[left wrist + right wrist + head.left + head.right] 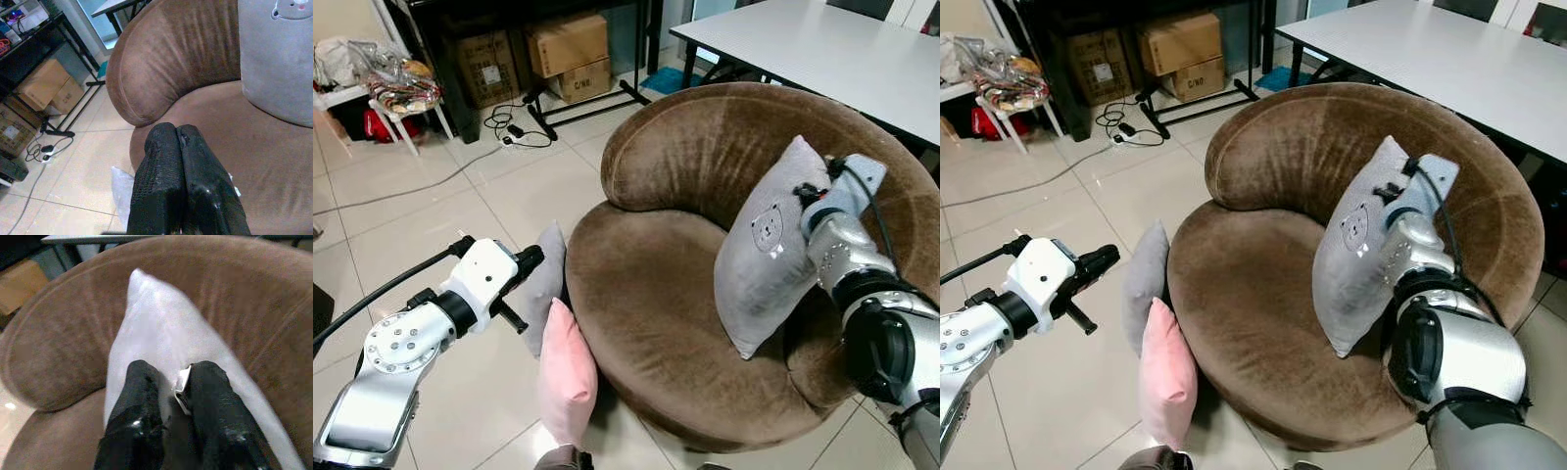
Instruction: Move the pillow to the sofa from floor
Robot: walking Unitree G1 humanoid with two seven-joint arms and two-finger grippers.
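Note:
A grey pillow (764, 257) with a small bear face stands upright on the right side of the round brown sofa (646, 313), leaning on its backrest. My right gripper (173, 371) is shut on this pillow's top edge, with a white tag between the fingers. On the floor against the sofa's left side lean a second grey pillow (546, 284) and a pink pillow (566, 377). My left gripper (530, 259) hovers just left of the floor grey pillow, shut with nothing in it.
A white table (822, 49) stands behind the sofa at the right. Cardboard boxes (568, 44) sit under a black rack at the back, with cables (514, 127) on the tiles. A cluttered white stool (401, 93) is far left. Open tile floor lies left of the sofa.

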